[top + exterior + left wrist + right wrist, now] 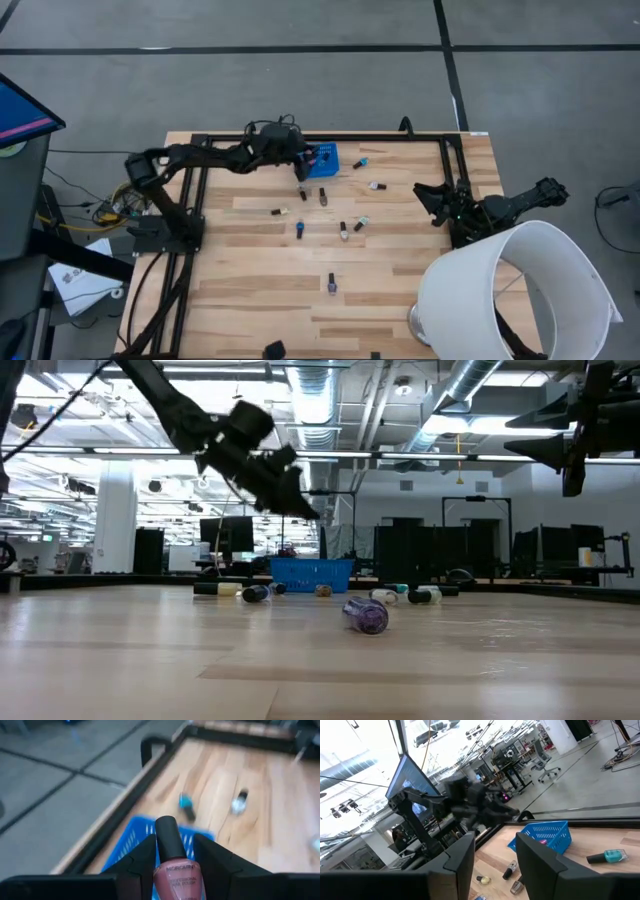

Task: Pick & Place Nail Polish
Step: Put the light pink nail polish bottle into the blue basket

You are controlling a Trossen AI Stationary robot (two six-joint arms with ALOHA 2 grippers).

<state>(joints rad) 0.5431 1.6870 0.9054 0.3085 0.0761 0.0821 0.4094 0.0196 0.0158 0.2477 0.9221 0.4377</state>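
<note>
My left gripper [303, 165] hangs just left of the blue mesh basket [322, 160] at the table's far edge, shut on a pink nail polish bottle [172, 877] with a dark cap. In the left wrist view the basket [132, 845] lies right below the bottle. Several more nail polish bottles lie on their sides on the wood, among them a teal one [362, 162], a purple one [331, 284] and a blue one [299, 230]. My right gripper [495, 862] waits open at the table's right side [432, 195], nothing between its fingers. My left gripper pinches the pink bottle's body [159, 875] between its two fingers. The bottle lies along the fingers, and its dark cap [167, 837] sticks out past the fingertips. The fingers slant downward toward the basket. The bottle hangs clear of table and basket.
A large white lampshade [520, 290] covers the table's near right corner by the right arm. Black frame rails [190, 200] run along the left and far edges. A small dark object [273, 349] sits at the near edge. Bare wood shows on the near left.
</note>
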